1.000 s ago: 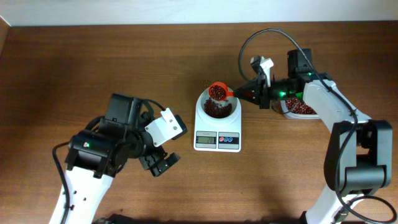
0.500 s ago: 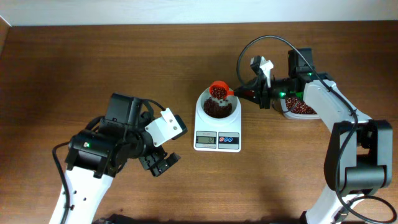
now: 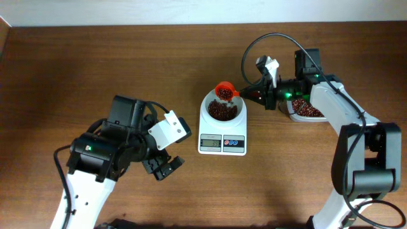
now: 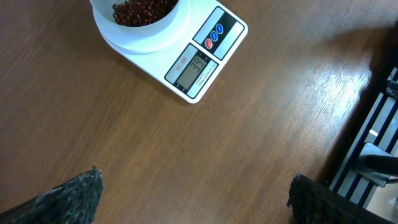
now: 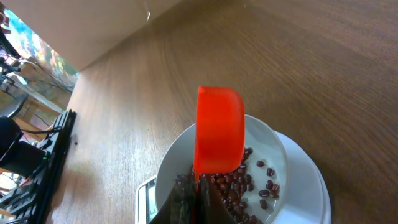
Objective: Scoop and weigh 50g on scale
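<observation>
The left claw (image 3: 163, 166) is held apart over the brown wooden bench (image 3: 127, 63). Beyond, small dark red-brown beans (image 3: 222, 111) lie in the round bowl (image 3: 209, 107) of the small white digital scale (image 3: 222, 144). The right claw (image 3: 245, 95) is clamped on an orange-red plastic scoop (image 3: 223, 93) tilted over that bowl.

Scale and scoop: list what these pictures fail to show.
- Scale display: right wrist view, digits out of sight.
- Bowl: left wrist view, cut off by the top edge.
- Scoop inside: right wrist view, its own back hides it.
- Tub: overhead, partly under the right arm.
</observation>
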